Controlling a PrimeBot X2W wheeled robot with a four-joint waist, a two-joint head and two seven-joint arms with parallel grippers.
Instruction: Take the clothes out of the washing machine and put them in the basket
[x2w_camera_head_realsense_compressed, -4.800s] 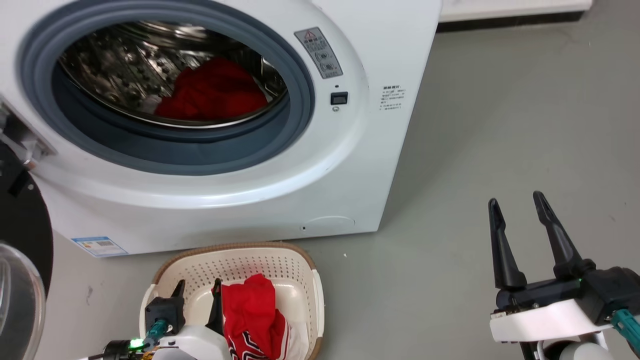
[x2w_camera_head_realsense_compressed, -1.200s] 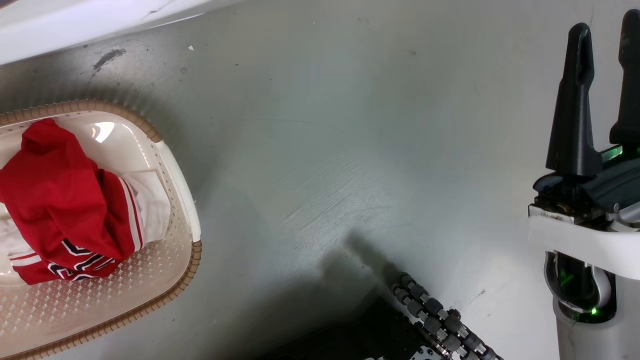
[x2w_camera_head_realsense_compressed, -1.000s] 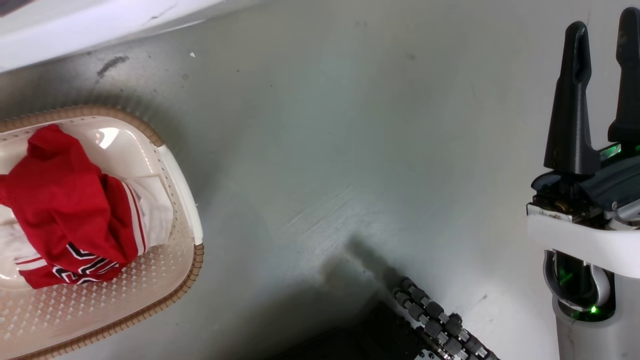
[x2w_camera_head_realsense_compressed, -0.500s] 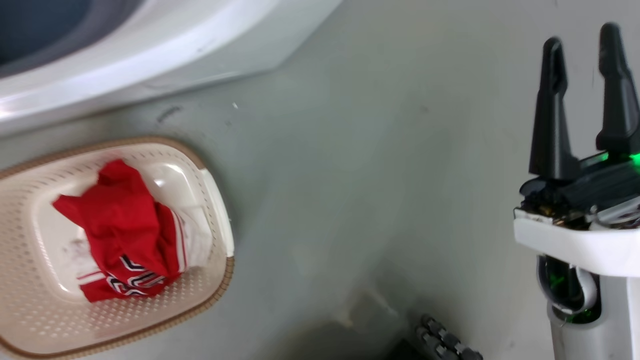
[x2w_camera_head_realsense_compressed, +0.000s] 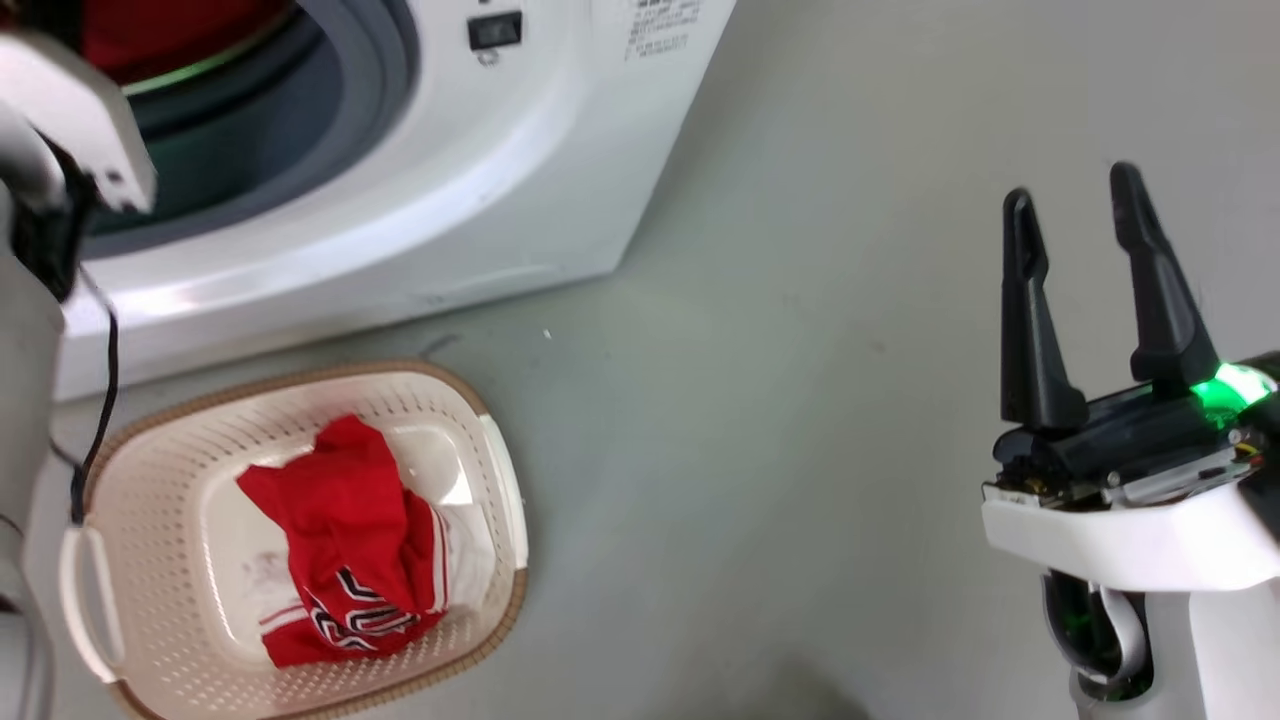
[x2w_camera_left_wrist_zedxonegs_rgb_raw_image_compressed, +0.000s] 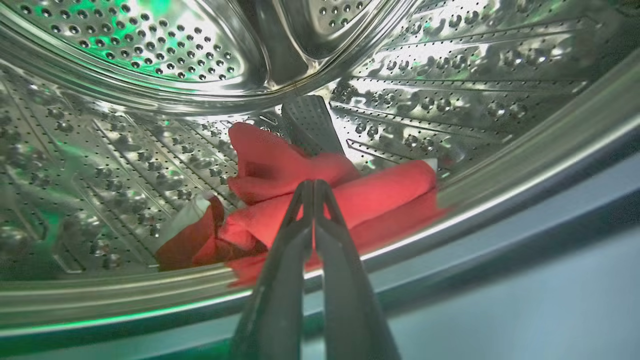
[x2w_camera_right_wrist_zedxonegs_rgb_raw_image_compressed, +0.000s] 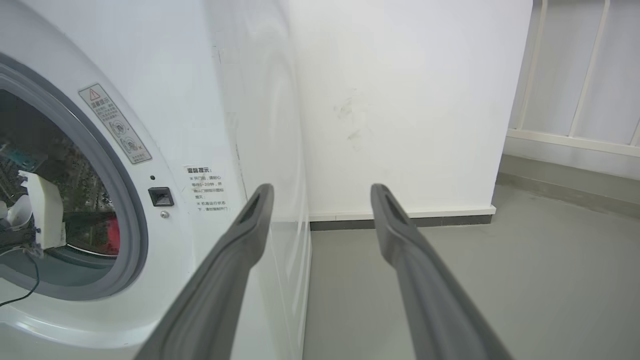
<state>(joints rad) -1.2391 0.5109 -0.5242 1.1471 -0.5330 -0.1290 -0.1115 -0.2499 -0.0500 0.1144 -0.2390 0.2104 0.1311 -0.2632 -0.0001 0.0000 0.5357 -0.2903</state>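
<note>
The white washing machine (x2w_camera_head_realsense_compressed: 560, 180) stands at the upper left with its port open. Red clothes (x2w_camera_left_wrist_zedxonegs_rgb_raw_image_compressed: 380, 192) lie crumpled at the bottom of the steel drum (x2w_camera_left_wrist_zedxonegs_rgb_raw_image_compressed: 125, 165). My left gripper (x2w_camera_left_wrist_zedxonegs_rgb_raw_image_compressed: 313, 184) is shut, its tips just inside the port, pinching that cloth. My pale left forearm (x2w_camera_head_realsense_compressed: 60, 110) reaches into the port. On the floor in front sits the cream basket (x2w_camera_head_realsense_compressed: 300, 375), holding a red jersey (x2w_camera_head_realsense_compressed: 345, 520) with white trim. My right gripper (x2w_camera_head_realsense_compressed: 1075, 195) hovers open over the floor at the right, empty.
Grey floor (x2w_camera_head_realsense_compressed: 780, 400) spreads to the right of the washer and basket. A black cable (x2w_camera_head_realsense_compressed: 100, 380) hangs from my left arm over the basket's left edge. A white wall (x2w_camera_right_wrist_zedxonegs_rgb_raw_image_compressed: 400, 100) with dark skirting stands behind the washer.
The head camera has tilted up, bringing the washer port back into view. My left gripper has left the basket, where the jersey now lies loose, and reached into the drum. The right gripper stays open.
</note>
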